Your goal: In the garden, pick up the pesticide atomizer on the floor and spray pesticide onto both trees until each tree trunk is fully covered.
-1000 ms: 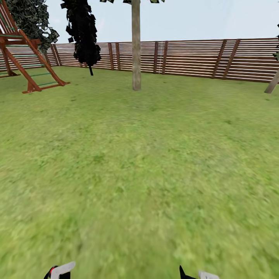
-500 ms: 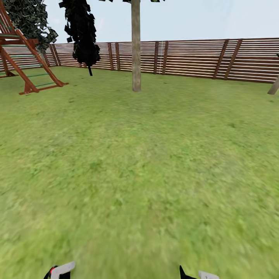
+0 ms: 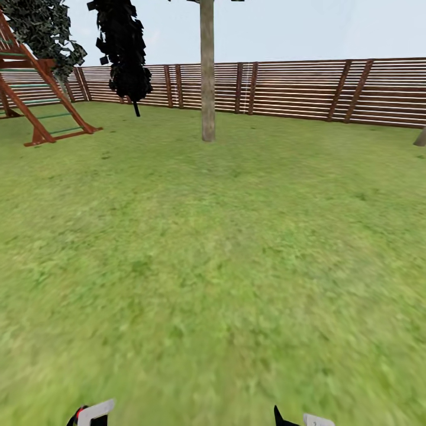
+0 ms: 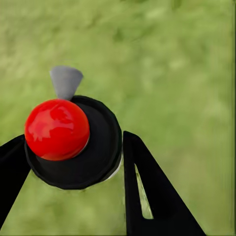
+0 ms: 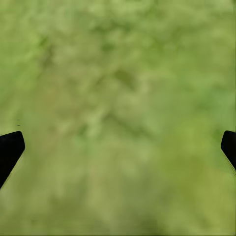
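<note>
The pesticide atomizer (image 4: 73, 147) sits between the two black fingers of my left gripper (image 4: 73, 140), which is shut on it. I see its round red top, black cap and grey nozzle against blurred grass. My right gripper (image 5: 120, 145) is open, with only lawn between its fingers. Ahead in the head view, one tree's pale grey-brown tree trunk (image 3: 207, 77) rises from the garden lawn (image 3: 213, 254) in front of the fence, its crown cut off by the frame. Bits of both arms show at the bottom edge.
A brown slatted fence (image 3: 296, 89) closes the far side. A wooden play frame (image 3: 35, 100) stands at the far left beside a near-black slim tree (image 3: 124, 53). The foot of a leaning trunk (image 3: 420, 138) shows at the right edge.
The whole head view has shifted: the fence and trunk sit slightly lower and closer, and the right-edge trunk has slid almost out of frame. The arms hold the same pose.
</note>
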Motion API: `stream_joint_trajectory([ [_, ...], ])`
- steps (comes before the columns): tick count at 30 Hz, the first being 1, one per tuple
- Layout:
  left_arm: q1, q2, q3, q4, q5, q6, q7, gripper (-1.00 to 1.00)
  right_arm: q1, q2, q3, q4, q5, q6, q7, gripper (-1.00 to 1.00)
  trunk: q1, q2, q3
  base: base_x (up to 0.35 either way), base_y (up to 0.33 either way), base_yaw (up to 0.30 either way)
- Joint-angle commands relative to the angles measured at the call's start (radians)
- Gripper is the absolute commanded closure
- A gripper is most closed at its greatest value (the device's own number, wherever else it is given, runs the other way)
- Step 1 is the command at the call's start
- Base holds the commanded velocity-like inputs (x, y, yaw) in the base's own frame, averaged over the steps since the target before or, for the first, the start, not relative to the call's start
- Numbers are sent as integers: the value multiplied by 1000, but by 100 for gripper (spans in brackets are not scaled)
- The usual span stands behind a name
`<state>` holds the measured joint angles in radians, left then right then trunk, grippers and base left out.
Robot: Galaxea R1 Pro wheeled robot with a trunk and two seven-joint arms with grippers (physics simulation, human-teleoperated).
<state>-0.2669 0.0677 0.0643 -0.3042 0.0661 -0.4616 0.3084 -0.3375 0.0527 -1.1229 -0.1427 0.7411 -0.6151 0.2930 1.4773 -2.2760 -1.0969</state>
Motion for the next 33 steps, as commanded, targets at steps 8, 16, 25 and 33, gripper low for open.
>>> stream_joint_trajectory([
  [8,0,0,0,-1,0,0,0,100,0,0,0,0,1,0,0,-100,0,0,0,339,0,0],
  [16,0,0,0,0,0,0,0,100,0,0,0,0,0,0,0,-100,0,0,0,339,0,0],
  [25,0,1,0,-1,0,0,0,100,0,0,0,0,0,0,0,-100,0,0,0,339,0,0],
  [33,0,1,0,-1,0,0,0,100,0,0,0,0,0,0,0,-100,0,0,0,339,0,0],
])
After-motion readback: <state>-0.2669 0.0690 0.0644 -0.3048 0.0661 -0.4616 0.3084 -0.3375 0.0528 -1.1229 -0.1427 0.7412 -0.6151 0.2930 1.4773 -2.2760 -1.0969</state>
